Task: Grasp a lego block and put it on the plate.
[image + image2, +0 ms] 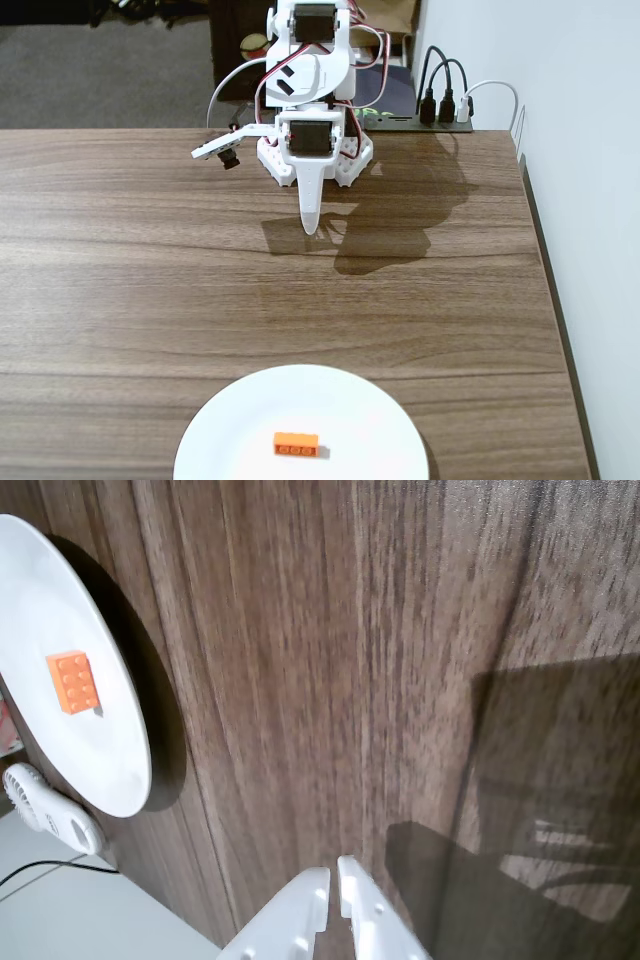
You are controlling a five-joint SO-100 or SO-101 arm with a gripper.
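Observation:
The orange lego block (297, 445) lies on the white plate (240, 425) at the table's near edge in the fixed view. It also shows in the wrist view (73, 681) on the plate (95, 765) at the far left. My white gripper (311, 226) hangs tip down over the far part of the table, close to the arm's base and far from the plate. In the wrist view the gripper (333, 872) is shut and empty, its jaws nearly touching with nothing between them.
The wood table (130, 290) ends at the right next to a white wall. Black plugs and cables (443, 100) sit to the right of the arm's base. A small white fan (50, 815) lies off the table beyond the plate in the wrist view.

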